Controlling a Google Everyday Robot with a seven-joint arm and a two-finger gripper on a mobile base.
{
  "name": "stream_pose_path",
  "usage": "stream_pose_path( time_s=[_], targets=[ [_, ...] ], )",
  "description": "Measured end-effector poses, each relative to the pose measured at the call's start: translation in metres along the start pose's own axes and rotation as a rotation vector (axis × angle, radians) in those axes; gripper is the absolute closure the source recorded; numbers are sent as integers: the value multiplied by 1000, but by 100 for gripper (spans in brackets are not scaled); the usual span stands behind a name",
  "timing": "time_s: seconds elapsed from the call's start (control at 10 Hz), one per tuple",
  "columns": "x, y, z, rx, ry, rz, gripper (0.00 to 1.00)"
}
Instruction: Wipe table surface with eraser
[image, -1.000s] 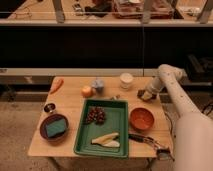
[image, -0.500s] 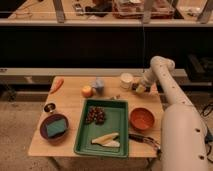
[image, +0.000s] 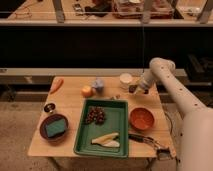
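Observation:
The light tan table surface (image: 70, 102) fills the middle of the camera view. My gripper (image: 136, 89) is above the table's back right, just right of a white cup (image: 125, 80), at the end of the white arm (image: 170, 85) that reaches in from the right. It is shut on a small dark block, the eraser (image: 133, 90), which is up off the tabletop.
A green tray (image: 82, 142) holds dark grapes (image: 95, 116) and a pale banana (image: 106, 140). A red bowl (image: 141, 118) and a black-handled tool (image: 145, 140) lie front right. An orange (image: 87, 91), a grey can (image: 98, 84), a carrot (image: 57, 84), and a dark bowl with a green pad (image: 54, 127) are to the left.
The gripper has moved leftward over the back right of the table with the eraser, from near the right edge toward the white cup.

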Motion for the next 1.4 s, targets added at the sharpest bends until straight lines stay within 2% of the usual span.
stream_pose_path(
  time_s=[0.2,0.5,0.8,0.9,1.1,1.4],
  targets=[
    [5,-19,-1,15,7,-30,100],
    [0,-52,2,46,3,-57,100],
    [-11,-83,18,88,-22,-65,100],
    [-21,-90,26,101,-35,-54,100],
    [-36,-91,34,116,-41,-22,100],
    [-35,-90,36,119,-40,-19,100]
  ],
)
